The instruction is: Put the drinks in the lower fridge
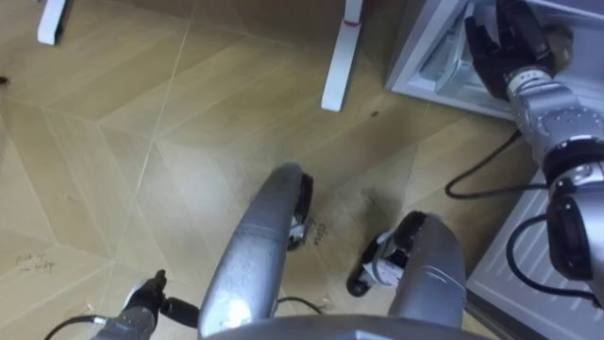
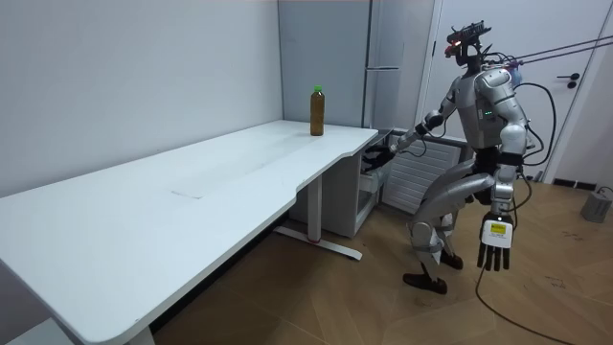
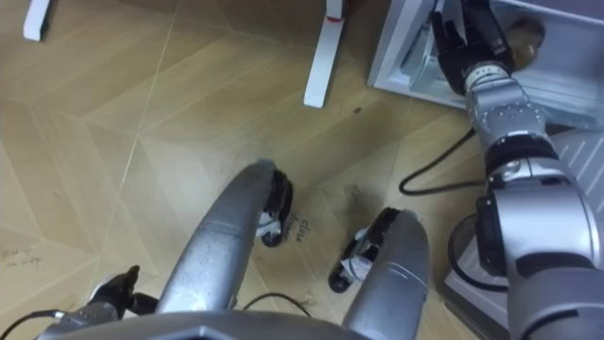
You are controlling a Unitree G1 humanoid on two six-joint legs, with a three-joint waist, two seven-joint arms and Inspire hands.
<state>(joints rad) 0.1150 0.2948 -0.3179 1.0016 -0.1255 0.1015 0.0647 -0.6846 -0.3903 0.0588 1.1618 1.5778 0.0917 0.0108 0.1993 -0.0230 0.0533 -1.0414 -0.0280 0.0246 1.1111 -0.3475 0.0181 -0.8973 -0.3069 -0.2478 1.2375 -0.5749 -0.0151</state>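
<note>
A brown drink bottle with a green cap [image 2: 317,110] stands at the far end of the white table [image 2: 192,192]. I stand with bent knees in front of the fridge [image 2: 388,57]. My right hand [image 1: 493,40] reaches into its open lower compartment [image 1: 444,71], fingers straight. Just right of that hand, inside the compartment, a brownish drink [image 3: 527,36] shows in part. My left hand [image 2: 493,245] hangs at my side with straight fingers and holds nothing.
A white table leg and foot [image 1: 342,57] stand on the wooden floor just left of the fridge. The opened lower fridge door [image 1: 528,274] lies at my right. A small bin [image 2: 599,204] stands far off by the wall.
</note>
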